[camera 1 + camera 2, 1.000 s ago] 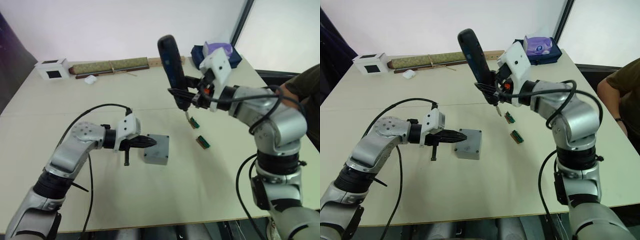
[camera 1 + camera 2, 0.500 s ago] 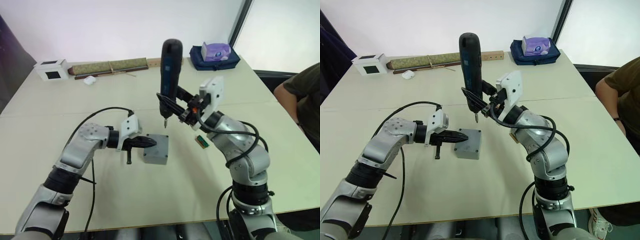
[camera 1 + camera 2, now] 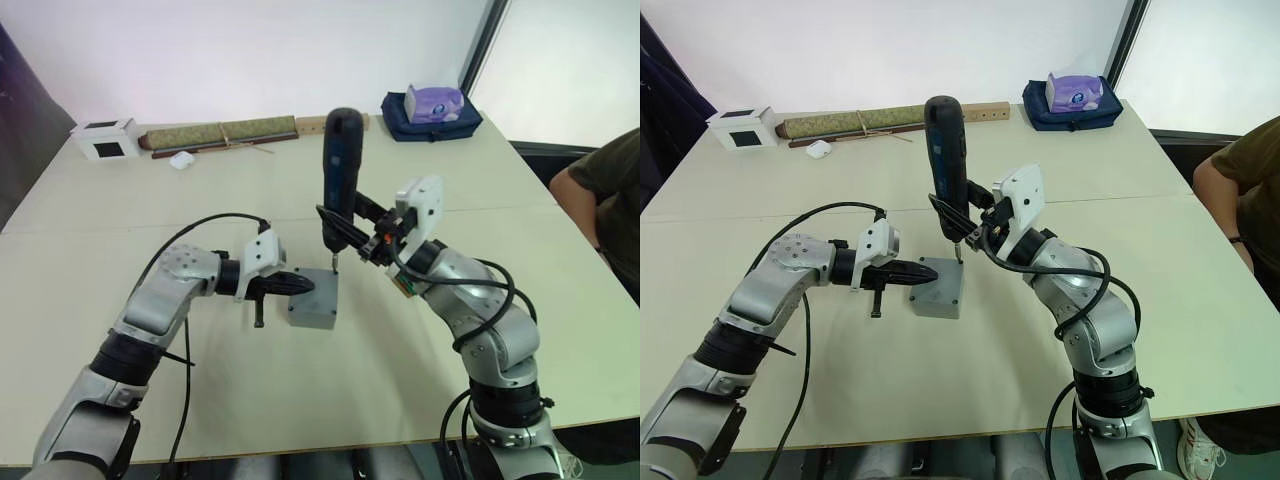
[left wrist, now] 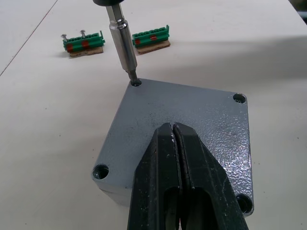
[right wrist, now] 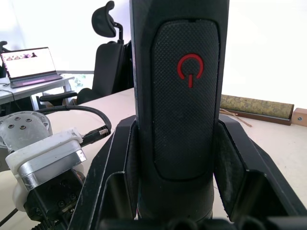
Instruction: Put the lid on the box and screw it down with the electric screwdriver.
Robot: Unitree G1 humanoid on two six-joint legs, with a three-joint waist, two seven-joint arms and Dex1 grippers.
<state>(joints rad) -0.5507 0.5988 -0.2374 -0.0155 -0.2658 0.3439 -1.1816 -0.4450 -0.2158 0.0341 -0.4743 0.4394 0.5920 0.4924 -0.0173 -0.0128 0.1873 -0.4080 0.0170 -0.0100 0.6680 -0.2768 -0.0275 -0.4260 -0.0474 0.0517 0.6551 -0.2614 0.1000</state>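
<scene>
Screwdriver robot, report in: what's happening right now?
Right gripper clamps electric screwdriver, bit in lid corner hole. Left gripper, shut, presses lid onto box. Nothing in the way.

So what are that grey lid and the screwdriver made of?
The lid looks like cast metal: dull grey with a pebbly, speckled surface. The electric screwdriver seems to be black plastic, with a textured, rubbery-looking grip panel and a shiny steel bit.
</scene>
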